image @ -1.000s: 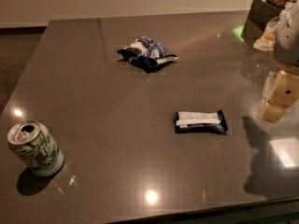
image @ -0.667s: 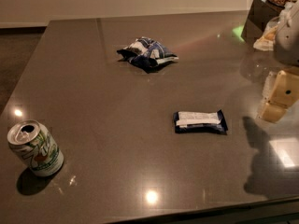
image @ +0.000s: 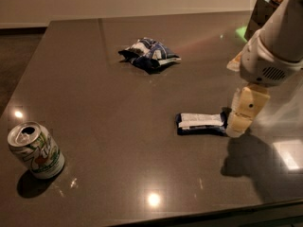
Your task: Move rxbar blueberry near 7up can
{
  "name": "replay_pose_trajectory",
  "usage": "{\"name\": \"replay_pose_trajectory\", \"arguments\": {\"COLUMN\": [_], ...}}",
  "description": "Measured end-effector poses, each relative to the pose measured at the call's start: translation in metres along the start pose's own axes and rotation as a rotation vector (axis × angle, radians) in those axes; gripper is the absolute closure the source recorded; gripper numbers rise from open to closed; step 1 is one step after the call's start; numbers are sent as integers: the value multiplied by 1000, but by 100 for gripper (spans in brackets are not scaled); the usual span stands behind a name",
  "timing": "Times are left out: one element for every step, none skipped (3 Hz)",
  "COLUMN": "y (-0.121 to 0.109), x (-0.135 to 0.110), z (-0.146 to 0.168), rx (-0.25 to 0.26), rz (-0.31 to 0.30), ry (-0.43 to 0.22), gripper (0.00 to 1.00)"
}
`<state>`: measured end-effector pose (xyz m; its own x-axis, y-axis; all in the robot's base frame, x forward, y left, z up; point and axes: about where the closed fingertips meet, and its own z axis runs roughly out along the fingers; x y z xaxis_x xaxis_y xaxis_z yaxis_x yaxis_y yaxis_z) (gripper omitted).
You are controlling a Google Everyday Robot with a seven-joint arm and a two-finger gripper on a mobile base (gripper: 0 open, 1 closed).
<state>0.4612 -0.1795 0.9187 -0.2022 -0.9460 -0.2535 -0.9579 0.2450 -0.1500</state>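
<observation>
The rxbar blueberry (image: 200, 123) lies flat on the dark table (image: 104, 89), a navy wrapper with a white label panel, right of centre. The 7up can (image: 36, 150) stands upright at the front left, white and green with a silver top. My gripper (image: 242, 115) hangs down from the white arm (image: 274, 41) at the right, its cream fingers just at the bar's right end.
A wrinkly blue-and-white chip bag (image: 149, 54) lies at the back centre. A box and a jar (image: 270, 4) stand at the far right corner. The table's front edge runs along the bottom.
My arm and gripper have moved left, from well right of the bar to its right end. The bar, can and bag have not moved.
</observation>
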Motion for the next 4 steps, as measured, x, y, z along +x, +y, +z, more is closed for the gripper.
{"name": "replay_pose_trajectory", "arguments": {"y": [2, -2, -4, -4], "x": [-9, -12, -12, -11], "z": [27, 58, 72, 82], "rx": [-30, -72, -90, -103], "rz": [-19, -35, -41, -41], "ry": [-21, -35, -37, -43], "gripper": [0, 0, 0, 15]}}
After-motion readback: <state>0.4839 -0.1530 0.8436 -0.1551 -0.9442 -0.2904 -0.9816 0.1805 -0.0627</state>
